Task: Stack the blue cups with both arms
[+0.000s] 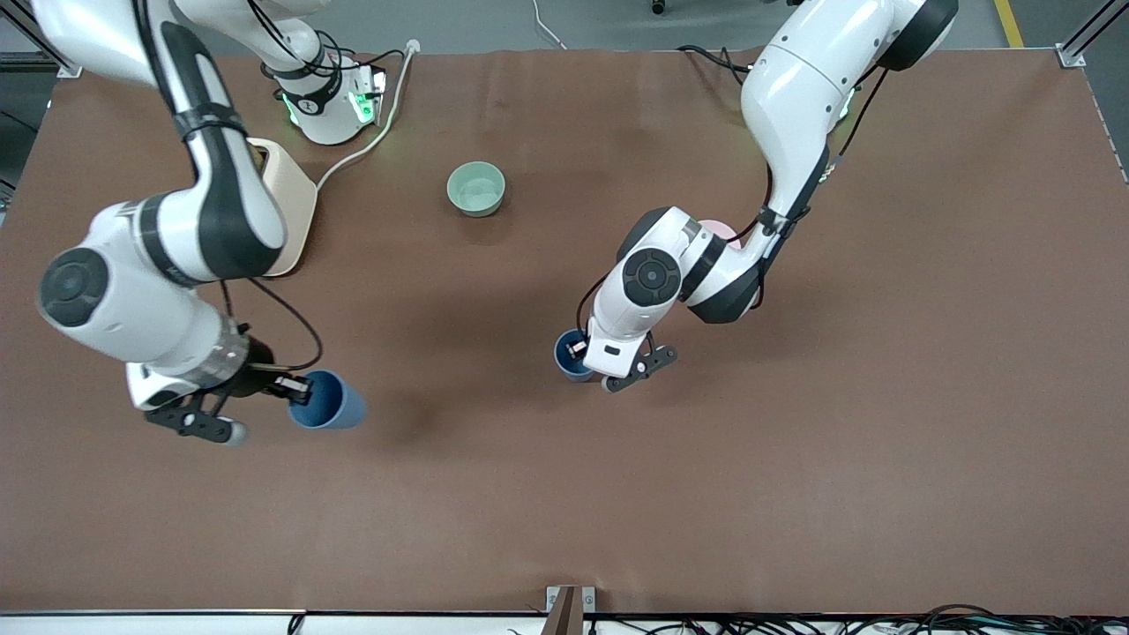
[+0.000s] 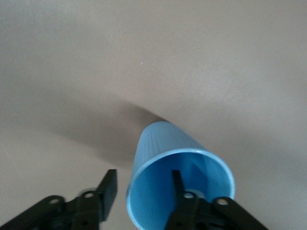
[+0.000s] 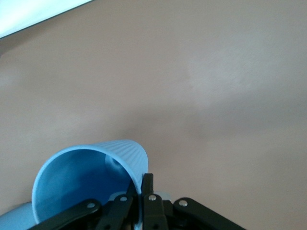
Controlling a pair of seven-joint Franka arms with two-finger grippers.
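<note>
Your right gripper (image 1: 295, 392) pinches the rim of one blue cup (image 1: 328, 401), one finger inside and one outside, and holds it tilted over the table (image 1: 794, 459) toward the right arm's end. Your left gripper (image 1: 589, 353) has its jaws spread around the rim of the other blue cup (image 1: 569, 355), which stands near the table's middle. A mint-green bowl (image 1: 476, 188) sits farther from the front camera, well apart. A cream toaster (image 1: 295, 207) lies under the right arm. Bare table lies between the cups.
</note>
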